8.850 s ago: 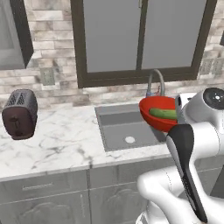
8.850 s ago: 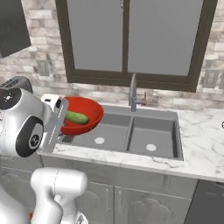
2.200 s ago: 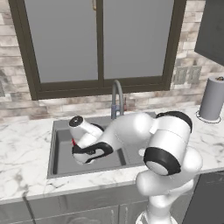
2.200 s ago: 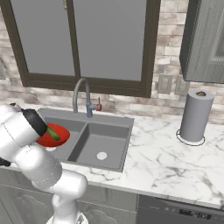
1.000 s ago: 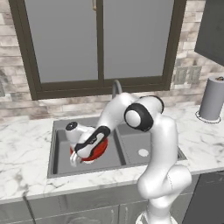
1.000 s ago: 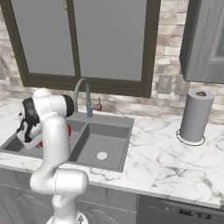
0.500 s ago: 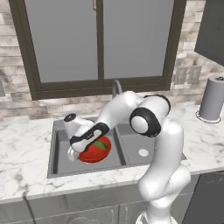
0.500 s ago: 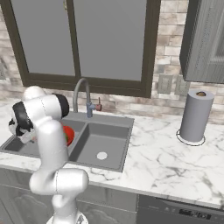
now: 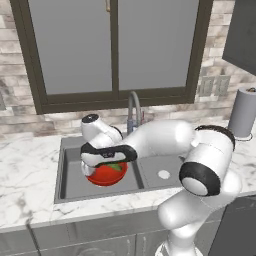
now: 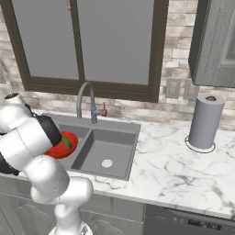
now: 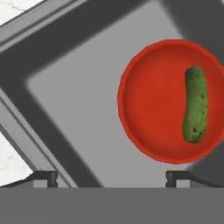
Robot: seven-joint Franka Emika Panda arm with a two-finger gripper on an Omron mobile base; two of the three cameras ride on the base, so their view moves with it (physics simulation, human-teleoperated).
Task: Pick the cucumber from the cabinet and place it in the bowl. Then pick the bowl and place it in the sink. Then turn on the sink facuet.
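Marble tabletop (image 10: 170, 160) surrounds the sink (image 9: 70, 182). Bowl (image 11: 153, 109) with cucumber (image 11: 195, 105) lies inside it. End effector (image 11: 111, 177) spread wide, empty; arm partly hides the bowl.

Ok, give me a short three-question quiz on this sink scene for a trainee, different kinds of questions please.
1. True or false: the cucumber lies inside the red bowl.
2. Which basin of the sink holds the bowl, as the right base view shows it? A) the left basin B) the right basin C) neither, it sits on the counter
3. Fill in: the gripper has its jaws ____ and holds nothing.

Key: 1 true; 2 A; 3 open.
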